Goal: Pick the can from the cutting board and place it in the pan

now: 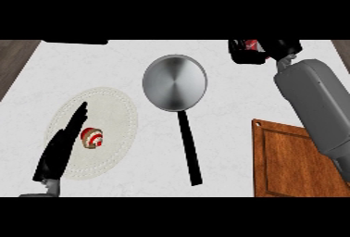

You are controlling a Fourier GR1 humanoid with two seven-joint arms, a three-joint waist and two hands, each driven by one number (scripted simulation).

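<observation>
**Carrying the can toward the pan**

Head view. Reaching up along the right side of the frame: the grey right forearm, ending in the right hand (263, 50) at the upper right, close to the top edge. Curling black fingers round the can (253, 45), of which only a small red and white patch is showing between them. Holding it away from the cutting board (294, 162), which is lying bare at the lower right, its wooden panel partly hidden under the forearm. Judging from this: lifting done, carrying under way, placing not yet done.

Lying at upper centre: the pan (175, 82), round steel bowl showing nothing inside, black handle pointing down toward the lower edge. Sitting to the right of the bowl and a little above it, the can, well apart from the rim. Needing a move leftward across the frame, probably, before releasing.

Can's long axis and pointing: not telling, too much being covered by fingers.

Resting at the lower left: the left hand (61, 148), fingers straight and relaxed, pointing up, overlapping a pale round placemat (116, 120). Sitting on that mat beside the fingers: a small red and white striped object (92, 137), taking no part in the task.
</observation>
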